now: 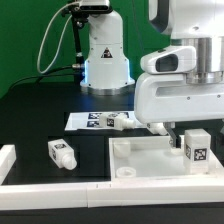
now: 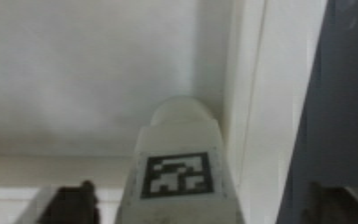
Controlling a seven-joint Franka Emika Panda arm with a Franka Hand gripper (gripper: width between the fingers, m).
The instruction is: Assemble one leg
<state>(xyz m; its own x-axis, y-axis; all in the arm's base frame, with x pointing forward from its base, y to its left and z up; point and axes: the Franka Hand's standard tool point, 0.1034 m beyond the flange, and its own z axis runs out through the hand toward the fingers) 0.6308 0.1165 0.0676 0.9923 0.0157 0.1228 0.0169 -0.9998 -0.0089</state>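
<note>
A white leg [image 1: 196, 148] with a black-and-white tag stands upright on the near right corner of the large flat white panel [image 1: 150, 160]. My gripper [image 1: 190, 132] hangs directly over it. In the wrist view the leg [image 2: 181, 150] lies between my two dark fingertips [image 2: 69, 205], with a gap showing on each side, so the gripper [image 2: 194, 205] is open around it. Whether its narrow end sits in a corner socket is hidden. A second leg [image 1: 62, 153] lies loose on the black table at the exterior view's left.
The marker board [image 1: 88, 119] lies behind the panel, with more white legs [image 1: 120, 122] on it. The robot base [image 1: 105, 60] stands at the back. A white raised rim [image 1: 10, 165] runs along the front left. The panel's rim [image 2: 247, 80] borders dark table [image 2: 345, 80].
</note>
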